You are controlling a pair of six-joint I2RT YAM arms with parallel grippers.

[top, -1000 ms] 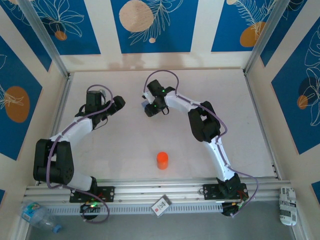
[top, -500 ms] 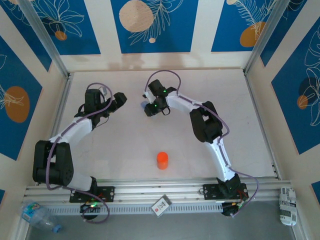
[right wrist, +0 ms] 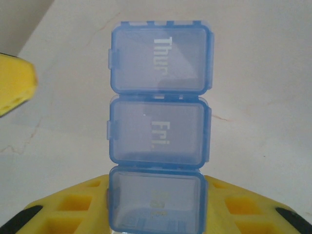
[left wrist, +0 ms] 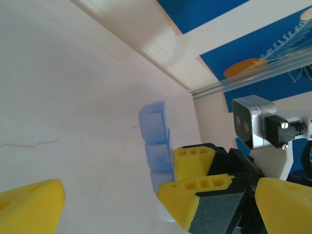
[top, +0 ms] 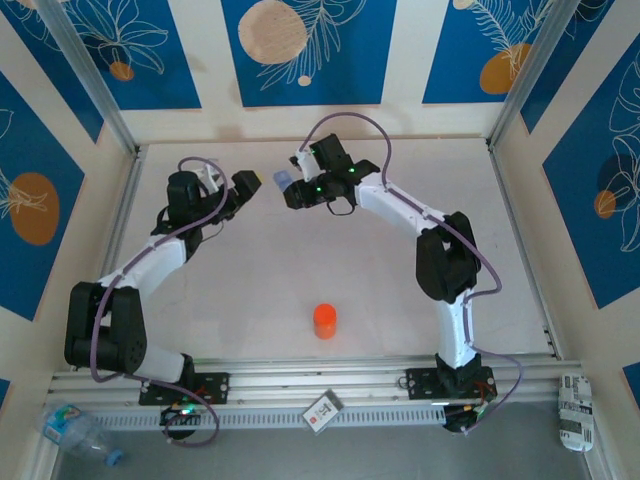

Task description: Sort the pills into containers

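The containers point(right wrist: 158, 122) are one pale-blue strip of three joined lidded boxes, two marked "Thur" and "Fri". My right gripper point(right wrist: 156, 207) is shut on the strip's end box, yellow fingers on either side. In the top view the right gripper point(top: 292, 190) holds the containers point(top: 283, 178) up at the table's back middle. My left gripper point(top: 247, 186) stands open just left of the strip, facing it. In the left wrist view the containers point(left wrist: 155, 139) stick out from the right gripper's fingers point(left wrist: 192, 161), between my own wide-apart yellow fingers point(left wrist: 29, 204). I can make out no pills.
An orange bottle point(top: 324, 321) stands upright near the front middle of the table. The back wall lies close behind both grippers. Off the table, by the front rail, lie a card point(top: 322, 411), a plastic bottle point(top: 75, 430) and a can point(top: 575, 410).
The right gripper closed on the strip and carried it up and back-left, toward the left gripper. The left gripper shifted slightly back and right to meet it, still open.
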